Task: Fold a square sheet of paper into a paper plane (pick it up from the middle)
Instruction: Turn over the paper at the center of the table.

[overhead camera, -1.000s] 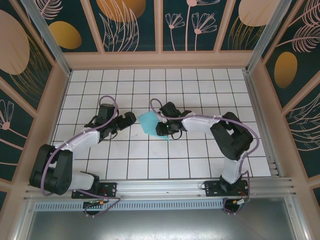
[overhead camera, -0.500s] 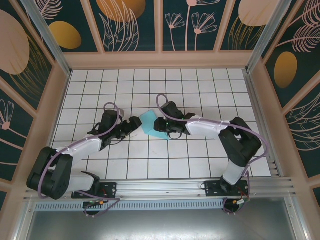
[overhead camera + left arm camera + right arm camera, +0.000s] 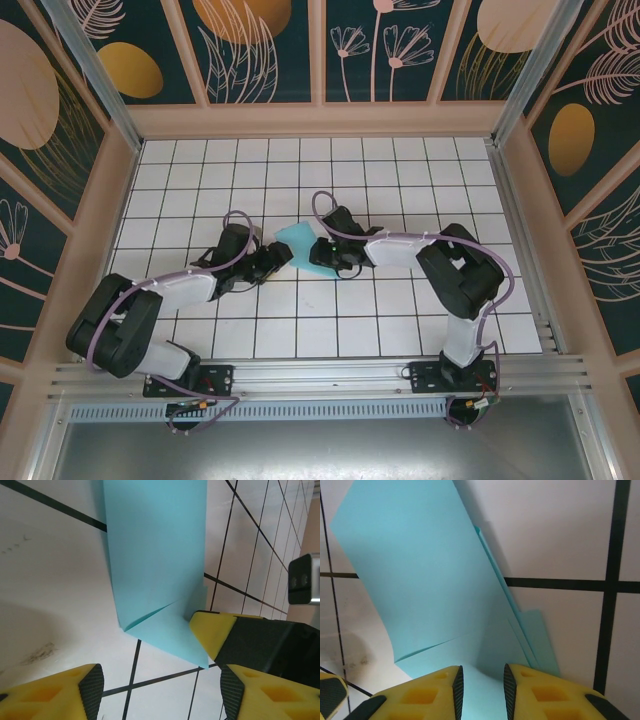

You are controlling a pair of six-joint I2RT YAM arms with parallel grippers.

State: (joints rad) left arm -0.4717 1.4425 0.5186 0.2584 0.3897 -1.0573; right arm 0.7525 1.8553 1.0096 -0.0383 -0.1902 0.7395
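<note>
The light-blue sheet of paper (image 3: 297, 240) lies folded into layers on the white grid table (image 3: 400, 170), near the middle. In the left wrist view the paper (image 3: 155, 555) shows a diagonal flap, with one pointed corner just ahead of my left gripper (image 3: 162, 692). That gripper is open with only bare table between its pads. In the top view the left gripper (image 3: 276, 258) sits at the paper's left edge. My right gripper (image 3: 481, 690) rests on the paper (image 3: 420, 570), its jaws a narrow gap apart over it. One of its yellow fingers (image 3: 212, 630) touches the paper's near corner.
Wooden walls (image 3: 320, 120) close in the table at the back and both sides. An aluminium rail (image 3: 320, 375) runs along the near edge by the arm bases. Both arms bend inward towards the middle; white tiles lie open behind and in front of them.
My left arm has reached right until its gripper meets the paper's left edge, and its jaws have narrowed. The right gripper has stayed on the paper, which has barely shifted.
</note>
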